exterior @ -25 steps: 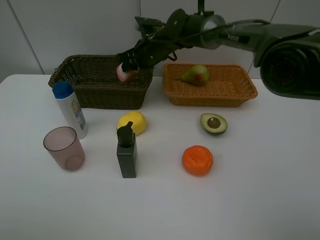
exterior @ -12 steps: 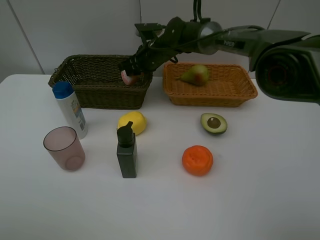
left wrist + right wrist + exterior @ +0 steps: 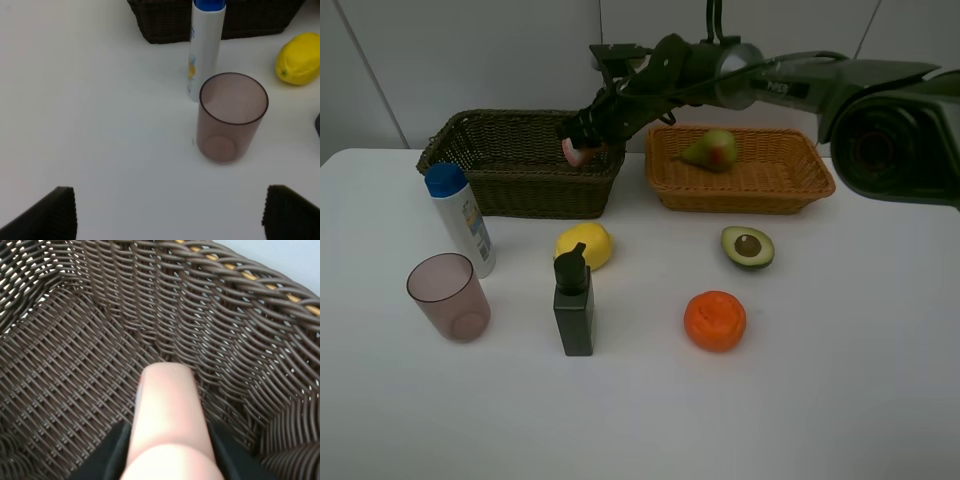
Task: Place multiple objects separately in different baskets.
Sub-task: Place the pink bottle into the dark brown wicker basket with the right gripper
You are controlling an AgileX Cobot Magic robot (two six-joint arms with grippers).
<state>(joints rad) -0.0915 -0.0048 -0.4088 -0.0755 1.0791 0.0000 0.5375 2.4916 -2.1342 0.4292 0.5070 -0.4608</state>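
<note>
Pink plastic showed between the fingers of the right gripper (image 3: 583, 137), which were clamped on the pink bottle (image 3: 167, 405). The bottle stuck out past the fingertips and hung tilted over the inside of the dark wicker basket (image 3: 520, 190), close to its 3 o'clock end wall. Whether it touched the weave could not be told.

Just beside that basket, toward 3 o'clock, sat the light tan basket (image 3: 750, 203) with the pear (image 3: 712, 149) in it. On the white table (image 3: 860, 360), at 6 o'clock from the dark basket, lay the lemon (image 3: 585, 245), with the dark pump bottle (image 3: 574, 310) upright just beyond it. The avocado half (image 3: 748, 247) and the orange (image 3: 715, 320) lay toward 5 o'clock, apart from each other.

Toward 8 o'clock stood the white blue-capped bottle (image 3: 460, 220) and the pinkish cup (image 3: 448, 297), near one another. The left gripper (image 3: 167, 210) hung over bare table by the cup, jaws wide apart and holding nothing.
</note>
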